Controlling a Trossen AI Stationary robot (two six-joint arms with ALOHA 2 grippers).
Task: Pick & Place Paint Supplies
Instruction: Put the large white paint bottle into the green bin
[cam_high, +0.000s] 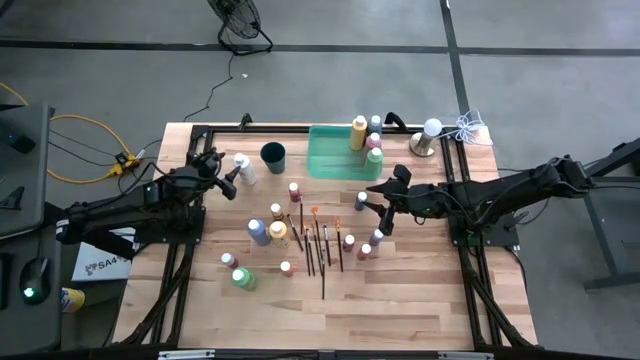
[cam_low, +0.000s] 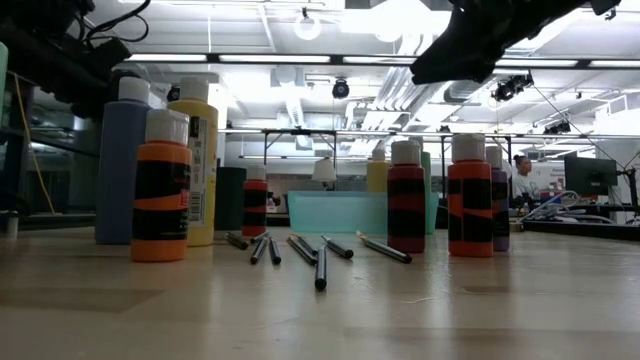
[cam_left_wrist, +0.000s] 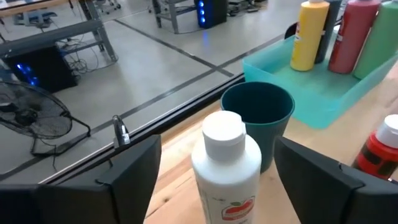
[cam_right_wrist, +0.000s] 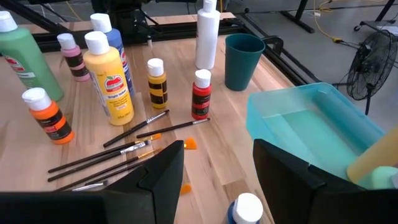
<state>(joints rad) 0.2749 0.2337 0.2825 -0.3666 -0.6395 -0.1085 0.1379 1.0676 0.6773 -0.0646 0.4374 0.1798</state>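
Left gripper (cam_left_wrist: 214, 180): fingers are spread wide on either side of a tall white plastic bottle with a white cap (cam_left_wrist: 225, 168), and no contact is seen, so nothing is held. That bottle stands upright just beside the dark teal round cup (cam_left_wrist: 258, 118), on the side away from the translucent green rectangular tray (cam_left_wrist: 323, 99).

Right gripper (cam_right_wrist: 214, 180): fingers are parted about midway with only bare wood between them, so nothing is gripped. A blue bottle with a white cap (cam_right_wrist: 245, 210) is seen just below them. In the high view this gripper (cam_high: 372, 198) hangs just beside the tray's near edge, toward the middle of the wooden surface (cam_high: 400, 300).

Done so far, judged from the layout: a handful of bottles stand inside the tray at its right end, among them a yellow one (cam_high: 358, 132), a pink-red one (cam_high: 373, 143) and a green one (cam_high: 374, 158). The cup appears empty.

Left to do: most of it. Many small bottles are scattered on the surface on the tray's near side, including a large yellow bottle (cam_right_wrist: 111, 78), a small orange one (cam_right_wrist: 47, 115), a red one (cam_right_wrist: 201, 94) and a large green one (cam_right_wrist: 22, 53). The thin dark-handled paintbrushes (cam_high: 322, 248) lie loose in a bunch, well apart from the cup.
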